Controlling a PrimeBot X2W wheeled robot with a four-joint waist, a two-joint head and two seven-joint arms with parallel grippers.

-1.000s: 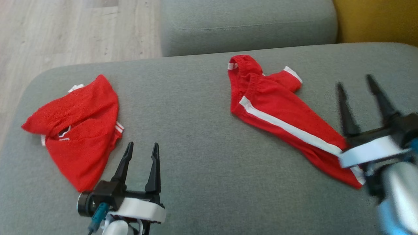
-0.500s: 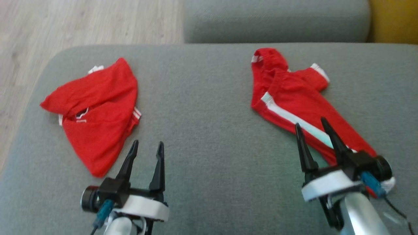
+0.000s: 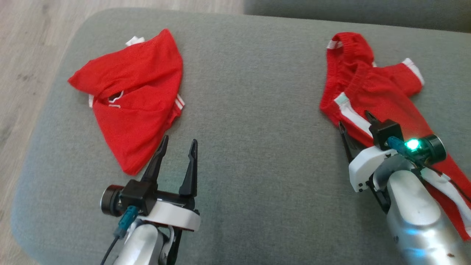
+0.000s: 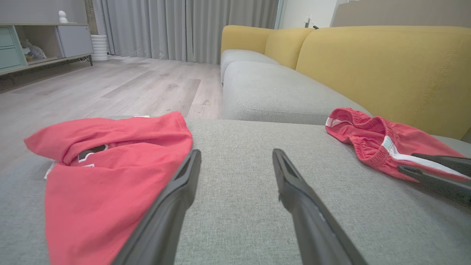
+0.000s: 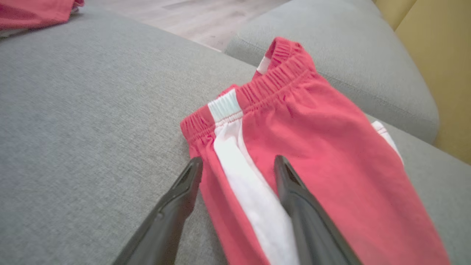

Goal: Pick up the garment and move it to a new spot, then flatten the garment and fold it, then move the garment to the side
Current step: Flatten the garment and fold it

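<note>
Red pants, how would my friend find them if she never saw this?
On the big grey seat cushion lie two red clothes. The red pants are on the robot's right, under its open right hand. Unlike the red shirt, they have a stretchy waistband and long white stripe.

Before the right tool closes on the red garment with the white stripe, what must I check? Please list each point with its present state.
1. Right tool open: ok.
2. Red fabric garment with a white side stripe between its fingers: ok.
3. Fingers touching the fabric: cannot tell.
4. Left tool open and empty, near the second red fabric garment: ok.
5. Striped garment lying flat: not ok, bunched at the elastic waistband.
6. Bare grey fabric sofa cushion between the garments: ok.
</note>
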